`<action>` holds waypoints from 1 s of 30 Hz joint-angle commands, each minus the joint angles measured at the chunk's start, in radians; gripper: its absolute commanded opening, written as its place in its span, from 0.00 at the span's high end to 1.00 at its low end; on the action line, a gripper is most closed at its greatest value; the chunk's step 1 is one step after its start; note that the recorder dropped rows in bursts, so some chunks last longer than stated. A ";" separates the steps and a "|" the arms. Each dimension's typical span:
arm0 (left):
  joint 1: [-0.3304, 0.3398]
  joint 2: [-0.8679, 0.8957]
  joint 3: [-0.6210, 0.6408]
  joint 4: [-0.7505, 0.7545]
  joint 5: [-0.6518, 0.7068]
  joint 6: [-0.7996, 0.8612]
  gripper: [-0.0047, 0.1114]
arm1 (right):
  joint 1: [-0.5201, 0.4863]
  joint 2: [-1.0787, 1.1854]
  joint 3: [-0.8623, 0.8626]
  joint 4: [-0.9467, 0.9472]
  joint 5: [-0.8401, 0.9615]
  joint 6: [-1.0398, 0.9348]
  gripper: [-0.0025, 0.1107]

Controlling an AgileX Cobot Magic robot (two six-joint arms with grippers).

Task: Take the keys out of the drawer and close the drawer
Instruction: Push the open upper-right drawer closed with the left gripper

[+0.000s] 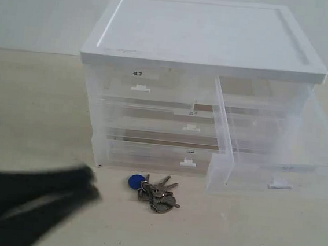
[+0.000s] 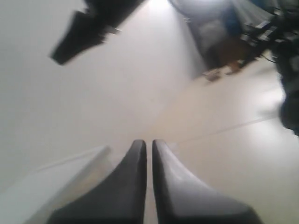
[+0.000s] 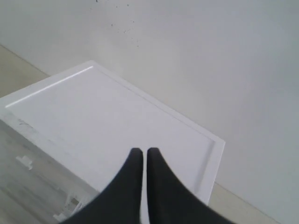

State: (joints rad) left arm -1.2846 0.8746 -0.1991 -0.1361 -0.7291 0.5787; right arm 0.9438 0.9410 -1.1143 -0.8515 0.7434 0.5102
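Observation:
The keys (image 1: 156,192), a silver bunch with a round blue tag, lie on the table in front of the cabinet. The drawer (image 1: 276,163) at the cabinet's upper right is pulled far out and angled to the right, its white tab handle (image 1: 279,184) facing forward. Nothing shows inside it. My left gripper (image 1: 91,186) is a blurred dark shape low at the left, apart from the keys. In the left wrist view it (image 2: 148,143) is shut on nothing. My right gripper (image 3: 141,151) is shut and empty above the cabinet's white top (image 3: 93,116). It is out of the exterior view.
The white-topped cabinet (image 1: 207,31) holds a labelled half-width drawer (image 1: 139,80) and two full-width drawers (image 1: 158,122), all pushed in. The beige table (image 1: 32,104) runs to the left and front. A blurred dark shape (image 2: 88,25) shows in the left wrist view.

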 commanded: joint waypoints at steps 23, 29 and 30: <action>0.085 0.844 -0.407 -0.126 -0.096 -0.041 0.92 | -0.118 0.235 0.073 -0.303 -0.029 0.277 0.98; 0.148 0.849 -0.424 -0.109 -0.118 -0.064 0.92 | -0.118 0.235 0.073 -0.279 -0.043 0.277 0.98; 0.148 0.849 -0.434 -0.109 -0.114 -0.064 0.92 | -0.118 0.235 0.073 -0.279 -0.043 0.277 0.98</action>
State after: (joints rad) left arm -1.1451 1.7219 -0.6091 -0.2512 -0.8304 0.5268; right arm 0.8291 1.1759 -1.0428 -1.1334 0.7064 0.7854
